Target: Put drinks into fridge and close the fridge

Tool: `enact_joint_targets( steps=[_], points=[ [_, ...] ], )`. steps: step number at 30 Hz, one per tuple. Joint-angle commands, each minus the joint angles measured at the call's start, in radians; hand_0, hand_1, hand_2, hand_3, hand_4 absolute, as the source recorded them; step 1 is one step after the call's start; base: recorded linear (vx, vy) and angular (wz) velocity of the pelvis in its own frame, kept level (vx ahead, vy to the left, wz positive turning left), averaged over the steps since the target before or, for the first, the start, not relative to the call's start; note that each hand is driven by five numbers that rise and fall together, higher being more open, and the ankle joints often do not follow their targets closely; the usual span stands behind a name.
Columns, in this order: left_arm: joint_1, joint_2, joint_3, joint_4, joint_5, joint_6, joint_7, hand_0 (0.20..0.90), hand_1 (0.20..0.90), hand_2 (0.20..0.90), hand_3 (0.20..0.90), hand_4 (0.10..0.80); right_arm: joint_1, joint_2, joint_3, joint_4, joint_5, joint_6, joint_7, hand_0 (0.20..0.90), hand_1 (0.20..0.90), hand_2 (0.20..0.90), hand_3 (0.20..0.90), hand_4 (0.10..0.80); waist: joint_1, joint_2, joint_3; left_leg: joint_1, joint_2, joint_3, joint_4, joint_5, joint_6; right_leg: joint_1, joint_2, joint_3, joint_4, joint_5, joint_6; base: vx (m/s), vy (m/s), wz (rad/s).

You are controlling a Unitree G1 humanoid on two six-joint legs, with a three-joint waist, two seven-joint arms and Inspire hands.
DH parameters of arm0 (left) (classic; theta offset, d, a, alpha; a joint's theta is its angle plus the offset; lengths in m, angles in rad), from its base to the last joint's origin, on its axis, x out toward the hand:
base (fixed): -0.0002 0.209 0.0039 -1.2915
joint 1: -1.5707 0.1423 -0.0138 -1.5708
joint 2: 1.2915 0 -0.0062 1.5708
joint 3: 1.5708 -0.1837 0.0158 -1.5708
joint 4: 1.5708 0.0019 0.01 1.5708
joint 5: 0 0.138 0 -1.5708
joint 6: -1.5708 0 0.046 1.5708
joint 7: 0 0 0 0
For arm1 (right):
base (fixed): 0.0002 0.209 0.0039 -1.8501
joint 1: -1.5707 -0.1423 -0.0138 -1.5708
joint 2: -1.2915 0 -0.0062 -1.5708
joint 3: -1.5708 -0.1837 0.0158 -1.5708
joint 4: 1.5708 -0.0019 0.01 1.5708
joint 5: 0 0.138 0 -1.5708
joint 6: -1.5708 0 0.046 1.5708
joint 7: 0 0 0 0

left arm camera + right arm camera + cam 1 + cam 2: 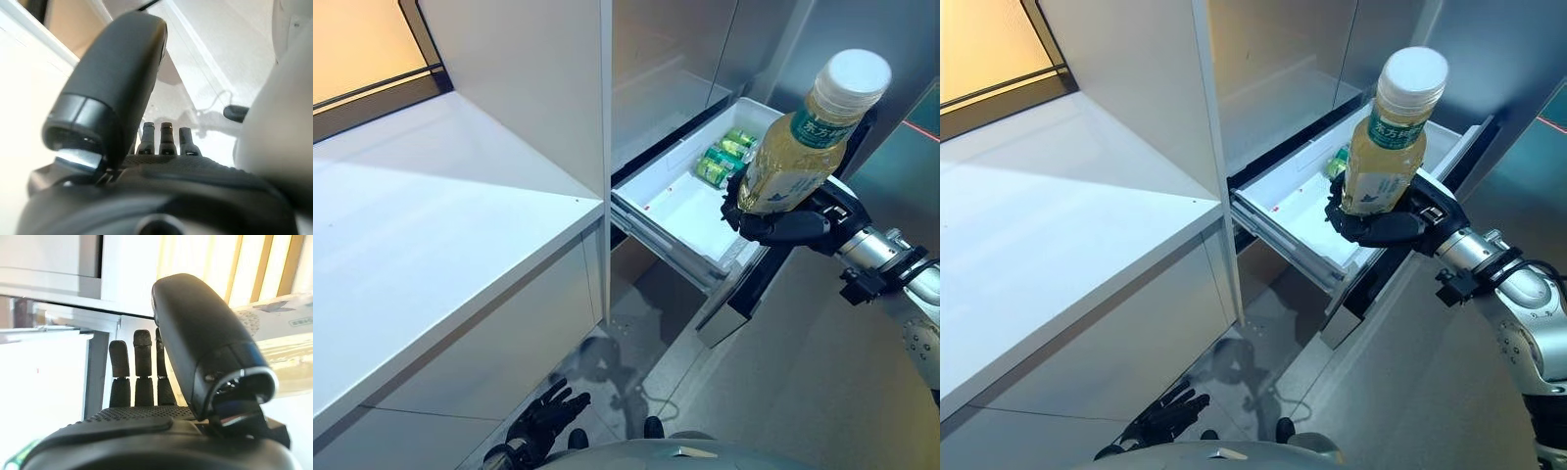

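Bottle (808, 134) stands upright in my right hand (783, 223), fingers and thumb curled round its base, arm reaching in over the open fridge drawer (680, 211). Beyond the hand, green cans (724, 155) lie in the drawer. My left hand (544, 419) hangs low, fingers loosely spread.

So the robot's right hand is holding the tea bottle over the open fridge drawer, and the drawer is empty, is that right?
Not quite. The right robot hand does hold the tea bottle over the open fridge drawer, but the drawer is not empty: the left eye view shows green cans lying at its far end.
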Motion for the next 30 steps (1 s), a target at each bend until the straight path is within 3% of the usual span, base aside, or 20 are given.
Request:
enact_joint_targets(
  steps=[1,14,30],
  points=[
    [-0.008,0.037,-0.048,0.106,0.059,-0.020,0.020,0.900,0.900,0.900,0.900,0.800,-0.244,-0.059,-0.023,-0.016,0.053,-0.065,-0.019,0.300,0.300,0.300,0.200,0.100,0.042,-0.046,-0.070,-0.011,-0.036,0.041,0.005,-0.083,0.029,-0.038,0.009,0.026,0.012,0.033,0.072,0.094,-0.033,-0.07],
    [-0.006,0.079,-0.038,0.107,0.109,-0.013,0.162,0.900,0.900,0.900,0.900,0.800,-0.465,-0.091,0.165,0.208,0.025,0.043,-0.041,0.300,0.300,0.300,0.200,0.100,0.101,-0.105,-0.051,-0.016,-0.024,0.019,0.005,-0.088,0.038,-0.037,0.027,0.025,0.004,0.037,0.073,0.100,-0.069,-0.04],
    [-0.022,0.133,-0.031,0.063,0.166,0.065,0.206,0.900,0.900,0.900,0.900,0.800,-0.743,-0.070,0.377,0.795,-0.086,0.104,-0.112,0.300,0.300,0.300,0.200,0.100,0.207,-0.157,-0.011,-0.031,-0.009,-0.039,0.009,-0.081,0.034,-0.020,0.035,-0.025,0.004,0.035,0.066,0.084,-0.057,0.10]
  ],
)
